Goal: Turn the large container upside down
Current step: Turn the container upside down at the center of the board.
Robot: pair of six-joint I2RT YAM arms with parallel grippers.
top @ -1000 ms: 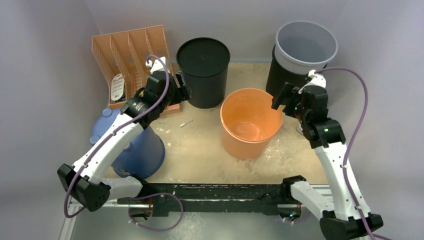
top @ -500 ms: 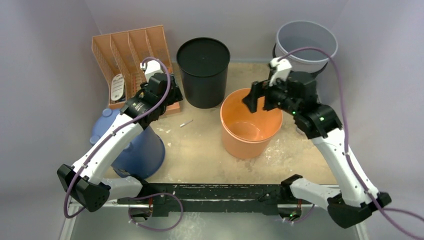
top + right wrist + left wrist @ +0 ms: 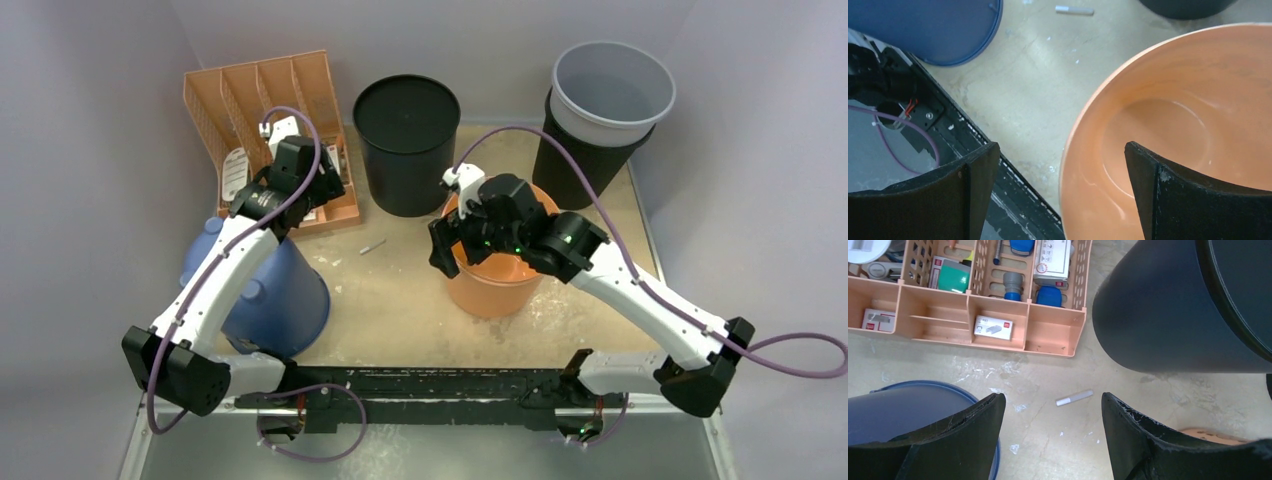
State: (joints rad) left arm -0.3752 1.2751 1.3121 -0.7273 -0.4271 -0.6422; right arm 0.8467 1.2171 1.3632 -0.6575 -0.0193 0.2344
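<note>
Right gripper (image 3: 1062,146) spread wide, straddling the upright orange container's (image 3: 1188,85) rim; left gripper (image 3: 1052,397) released, hovering over the table (image 3: 1173,400).

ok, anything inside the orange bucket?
Nothing visible: the orange bucket's wall and floor show bare in the right wrist view. The open right gripper straddles its rim, and one finger hides part of the interior.
</note>
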